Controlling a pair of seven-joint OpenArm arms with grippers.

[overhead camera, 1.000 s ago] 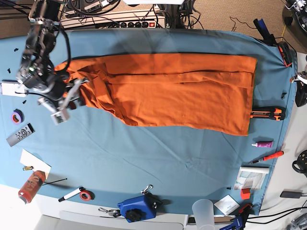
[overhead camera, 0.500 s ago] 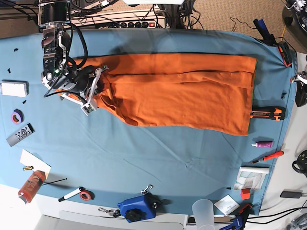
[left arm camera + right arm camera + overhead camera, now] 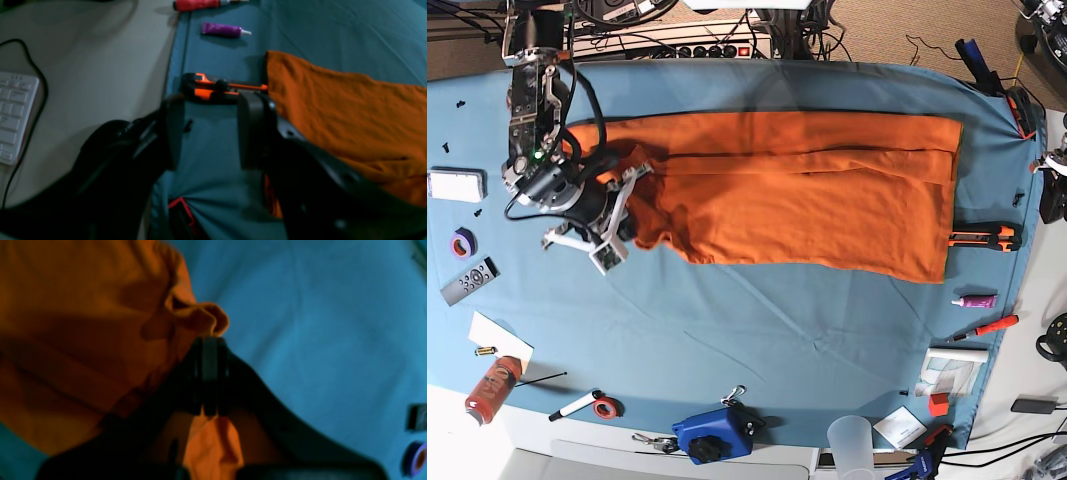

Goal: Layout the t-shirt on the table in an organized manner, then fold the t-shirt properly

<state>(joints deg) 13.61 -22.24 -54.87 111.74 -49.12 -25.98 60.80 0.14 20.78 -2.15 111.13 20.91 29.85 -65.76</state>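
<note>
Fabric of the t-shirt (image 3: 807,190) is clamped in our right gripper (image 3: 210,350), at the collar end farthest from the utility knife (image 3: 983,238); we should draw it away from the knife, low and evenly.

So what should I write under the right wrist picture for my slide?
Right tool pinched shut on a bunched fold of the orange t-shirt, above the blue table.

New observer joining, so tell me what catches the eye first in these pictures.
The bright orange t-shirt dominates, stretched lengthwise across the far half of the blue-teal table. At its left end in the base view, the right gripper is shut on a bunched fold of the shirt. Small tools litter the table's edges, such as an orange-and-black utility knife.
</note>
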